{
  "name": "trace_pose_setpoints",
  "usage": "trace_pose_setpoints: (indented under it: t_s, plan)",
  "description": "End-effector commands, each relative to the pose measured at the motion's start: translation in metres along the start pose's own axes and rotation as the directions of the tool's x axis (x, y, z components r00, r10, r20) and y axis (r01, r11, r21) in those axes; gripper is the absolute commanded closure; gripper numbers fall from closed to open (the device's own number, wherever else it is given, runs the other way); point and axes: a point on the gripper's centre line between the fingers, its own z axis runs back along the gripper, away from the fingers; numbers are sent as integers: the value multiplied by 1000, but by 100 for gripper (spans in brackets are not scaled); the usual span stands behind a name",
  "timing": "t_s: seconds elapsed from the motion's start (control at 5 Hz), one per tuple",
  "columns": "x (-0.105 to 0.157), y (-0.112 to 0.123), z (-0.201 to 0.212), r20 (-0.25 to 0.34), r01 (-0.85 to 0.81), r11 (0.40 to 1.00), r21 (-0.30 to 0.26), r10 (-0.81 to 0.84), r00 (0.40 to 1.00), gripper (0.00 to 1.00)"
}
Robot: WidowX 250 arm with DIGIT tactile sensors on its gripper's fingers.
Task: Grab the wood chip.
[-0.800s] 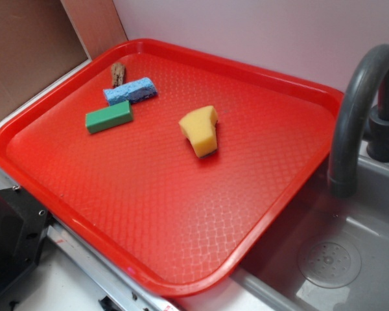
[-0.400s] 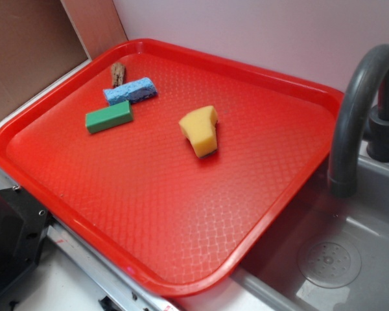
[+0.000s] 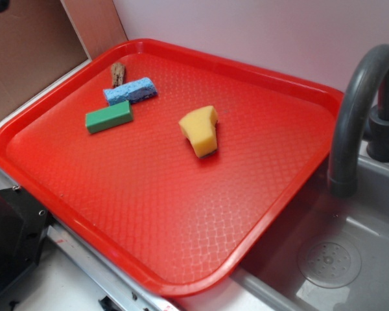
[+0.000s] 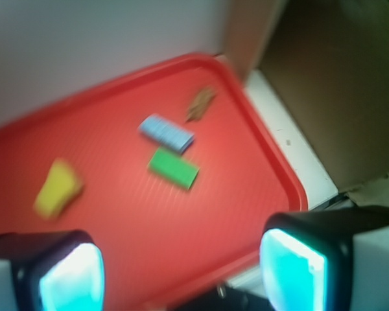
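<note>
- While the wood chip (image 3: 118,73) lies untouched in the far left corner of the red tray (image 3: 292,84), the task looks to be at the approach step; nothing is grasped.
- It sits just beside one end of the blue sponge (image 3: 130,91), too close to tell whether they touch; the green block (image 3: 108,116) is nearer the camera and the yellow sponge (image 3: 200,131) lies well apart, mid-tray.
- From the wrist view the gripper (image 4: 181,269) hangs high over the tray's near edge, its fingers (image 4: 292,262) spread apart and empty, the chip (image 4: 201,103) far ahead.
- Next move, as I judge it: travel toward that corner, descend, and straddle the chip without catching the blue sponge (image 4: 166,133).
</note>
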Motion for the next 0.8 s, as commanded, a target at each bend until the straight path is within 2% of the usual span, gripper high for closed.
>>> trace_pose_setpoints:
  t_s: [0.0,0.2,0.4,0.6]
  plan:
    - [47,42,-55,182,-395,917,55,380,907,0]
    - [73,52,-82,226,-469,883,34,450,864,0]
    - [92,51,-105,220,-484,875,1,472,853,0]
    - [100,43,-134,214,-477,879,1,466,858,0]
